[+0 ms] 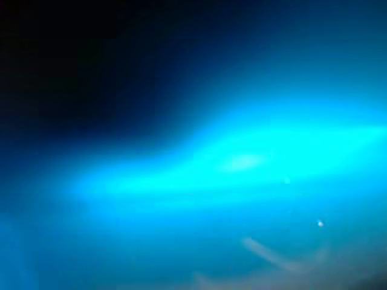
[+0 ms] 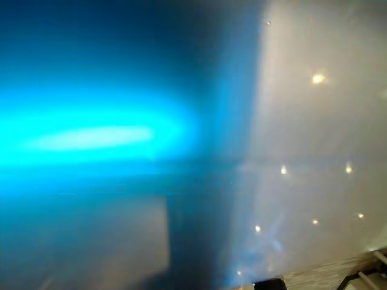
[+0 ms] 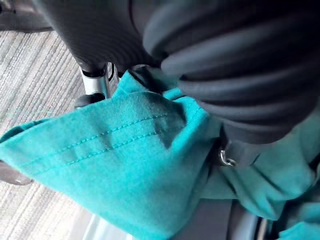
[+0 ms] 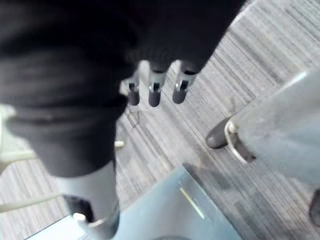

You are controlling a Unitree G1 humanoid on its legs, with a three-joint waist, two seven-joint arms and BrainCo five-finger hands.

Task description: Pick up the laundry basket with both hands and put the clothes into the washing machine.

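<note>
left wrist view puts a teal cloth [image 3: 125, 165] bunched right against my left hand [image 3: 240, 65], tucked under its dark cover and hanging above the grey carpet floor [image 3: 35, 70]. i cannot tell whether that hand grips it. in the eye views a teal blur [image 1: 242, 163] sits very close, and i cannot make out what it is. right wrist view has my right hand [image 4: 115, 55] above the carpet, its fingers [image 4: 154, 92] loosely straight and holding nothing.

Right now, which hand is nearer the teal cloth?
Left. The cloth is bunched right against the left hand, pressed up to its dark cover. The right hand, fingers straight, is out over grey carpet.
</note>
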